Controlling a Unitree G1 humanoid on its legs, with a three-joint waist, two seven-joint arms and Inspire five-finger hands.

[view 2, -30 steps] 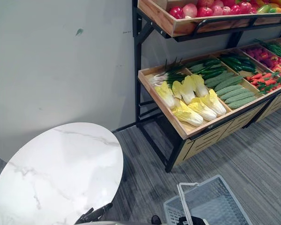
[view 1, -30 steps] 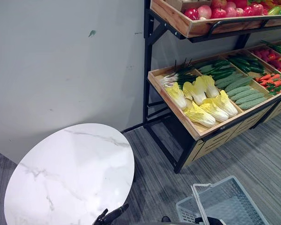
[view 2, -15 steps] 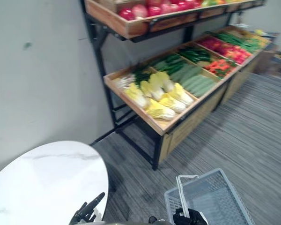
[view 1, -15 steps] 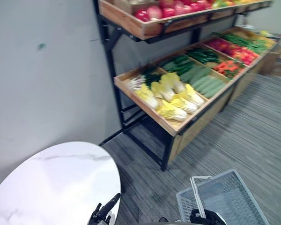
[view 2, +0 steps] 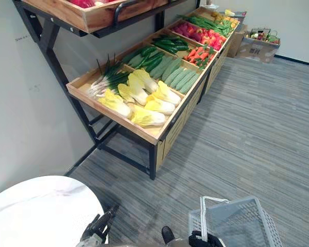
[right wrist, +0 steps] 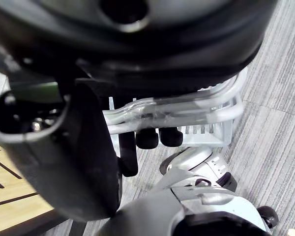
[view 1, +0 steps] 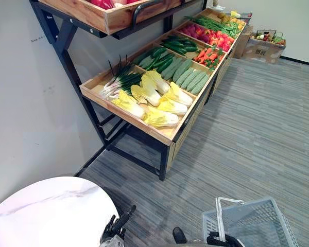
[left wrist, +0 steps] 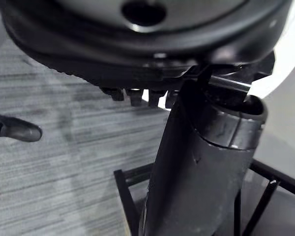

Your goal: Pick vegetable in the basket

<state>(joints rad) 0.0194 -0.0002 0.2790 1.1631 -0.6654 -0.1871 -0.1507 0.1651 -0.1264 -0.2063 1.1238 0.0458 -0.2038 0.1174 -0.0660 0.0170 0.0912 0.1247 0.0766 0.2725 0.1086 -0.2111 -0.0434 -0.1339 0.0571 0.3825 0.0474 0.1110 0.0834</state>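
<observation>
A grey mesh shopping basket (view 1: 270, 201) hangs at the lower right, over a grey striped carpet (view 1: 257, 128). The robot's right hand (view 1: 224, 240) holds it: in the right wrist view its dark fingers (right wrist: 148, 138) are curled round the basket's pale plastic handles (right wrist: 187, 110). The left hand (view 1: 116, 229) shows at the lower left, just beside the edge of a round white marble table (view 1: 46, 216), its fingers (view 1: 124, 216) straight, loosely spread and holding nothing. The vegetables are all on a black-framed display rack, well apart from both hands and the basket. Its lower wooden tray (view 1: 129, 121) holds yellow-green cabbages (view 1: 154, 103) at the near end, with spring onions (view 1: 118, 82) beside them towards the wall. Further along come green cucumbers (view 1: 190, 80), carrots (view 1: 208, 54) and red peppers (view 1: 208, 36). An upper wooden shelf (view 1: 92, 15) juts out above. A short line of dark print (view 1: 35, 38) sits on the pale wall, too small to read. A cardboard box (view 1: 262, 49) stands past the rack's far end.
</observation>
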